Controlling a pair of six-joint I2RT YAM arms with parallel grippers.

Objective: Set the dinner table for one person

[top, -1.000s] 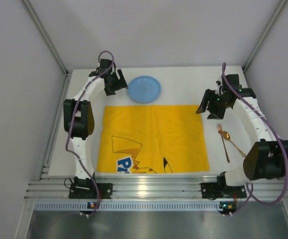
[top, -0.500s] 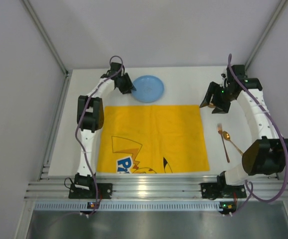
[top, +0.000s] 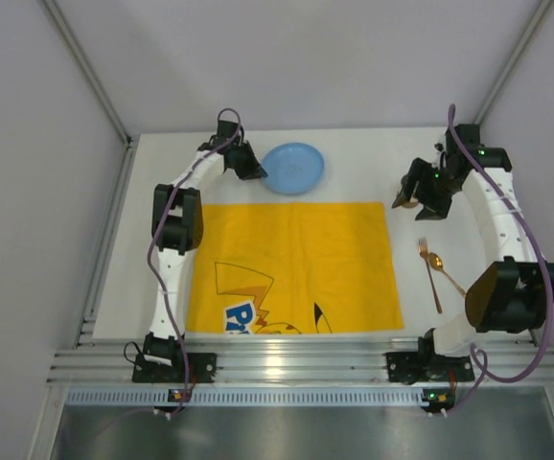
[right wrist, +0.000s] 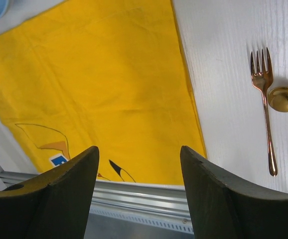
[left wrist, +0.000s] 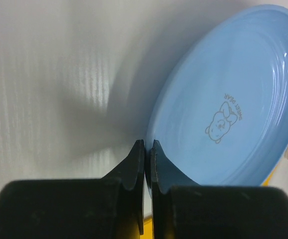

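The left claw [top: 257, 172] is pinched almost shut on the near rim of a blue plate [top: 293, 169], with only a thin strip of blue showing between its fingers [left wrist: 136, 164]. The plate spreads away from the claw, up and to the right in the left wrist view. In the plate's [left wrist: 233, 99] well is a small line drawing of a bear with a bow. The words "SWEET BEAR" arc beside it and read upside down from this claw. White table [left wrist: 44, 74] lies to the claw's left.

The right claw [top: 414, 196] hangs wide open and holds nothing, above the table's [top: 363, 153] far right part. In its own view, a yellow mat [right wrist: 99, 74] fills the space between and beyond its fingers [right wrist: 69, 194]. The mat's cartoon print shows a small blue patch of lettering near the left finger, too cropped to read. To this claw's right a copper-coloured fork [right wrist: 263, 99] lies on bare table, with a matching spoon [right wrist: 286, 98] just beside it. The spoon's bowl is close against the fork's neck.

From above, the table lies under both claws, with the mat [top: 291, 264] between the arms.
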